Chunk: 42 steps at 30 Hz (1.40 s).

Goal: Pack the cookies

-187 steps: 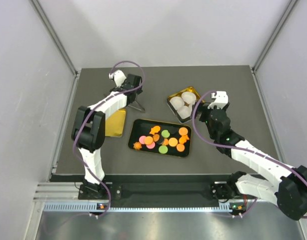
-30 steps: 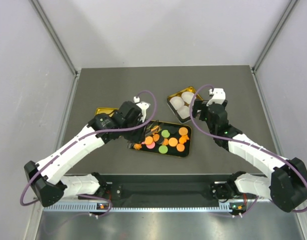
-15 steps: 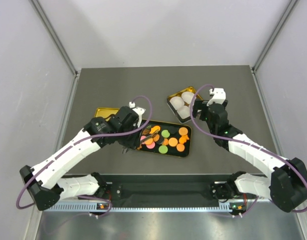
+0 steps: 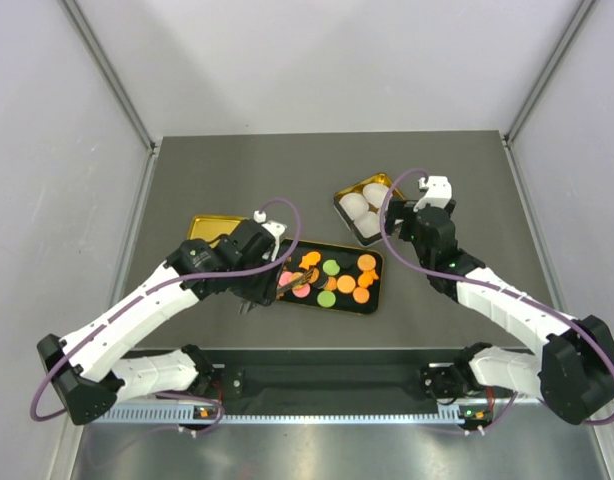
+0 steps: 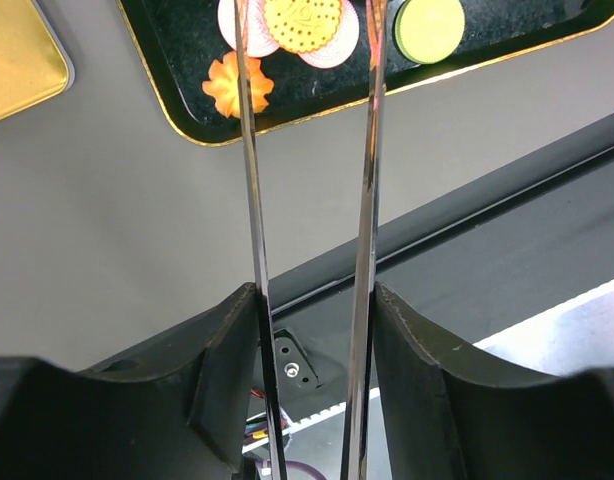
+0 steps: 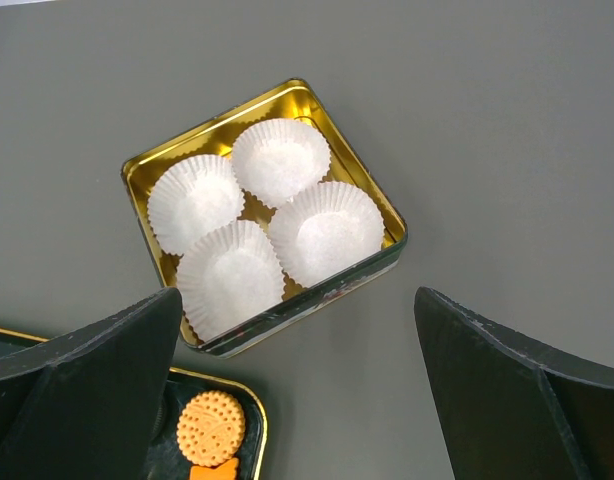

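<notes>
Your left gripper point(image 5: 314, 300) has its jaws pressed against the outsides of a pair of slim metal tongs point(image 5: 249, 150), pinching them, and the two blades reach out over the near left corner of the black, gold-rimmed tray point(image 5: 172, 50) in the middle of the desk point(image 4: 187, 170). The cookies point(image 4: 332, 280) all lie in that tray. In the left wrist view the blade tips stand on either side of a round orange cookie point(image 5: 302, 22) that rests on pink ones point(image 5: 337, 50) (whether the tips touch it, you cannot tell, since they run out of the top of the view). A flower-shaped orange cookie point(image 5: 232, 85) lies just left of the left blade, and a green one point(image 5: 429, 28) just right of the right blade. A flat gold lid point(image 4: 202, 228) sits on the desk just left of the tray. Your right gripper point(image 6: 298, 300) hangs with its jaws spread wide and holding nothing, above the square gold tin point(image 6: 212, 135) beyond the tray's far right corner. Four white paper cups point(image 6: 280, 160) fill that tin, with no cookie in them.
</notes>
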Each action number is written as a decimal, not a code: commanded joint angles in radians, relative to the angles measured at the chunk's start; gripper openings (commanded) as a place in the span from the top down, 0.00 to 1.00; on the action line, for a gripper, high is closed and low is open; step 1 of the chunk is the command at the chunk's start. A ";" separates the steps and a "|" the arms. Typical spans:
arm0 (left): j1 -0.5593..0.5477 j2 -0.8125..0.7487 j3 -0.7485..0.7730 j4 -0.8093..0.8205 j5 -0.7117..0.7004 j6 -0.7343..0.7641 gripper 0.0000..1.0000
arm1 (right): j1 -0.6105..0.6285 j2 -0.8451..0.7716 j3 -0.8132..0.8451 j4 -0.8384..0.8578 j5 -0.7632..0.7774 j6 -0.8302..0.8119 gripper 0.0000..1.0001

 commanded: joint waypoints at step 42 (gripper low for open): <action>-0.003 0.001 -0.090 0.080 0.017 -0.037 0.52 | -0.016 -0.017 0.000 0.038 -0.009 -0.007 0.00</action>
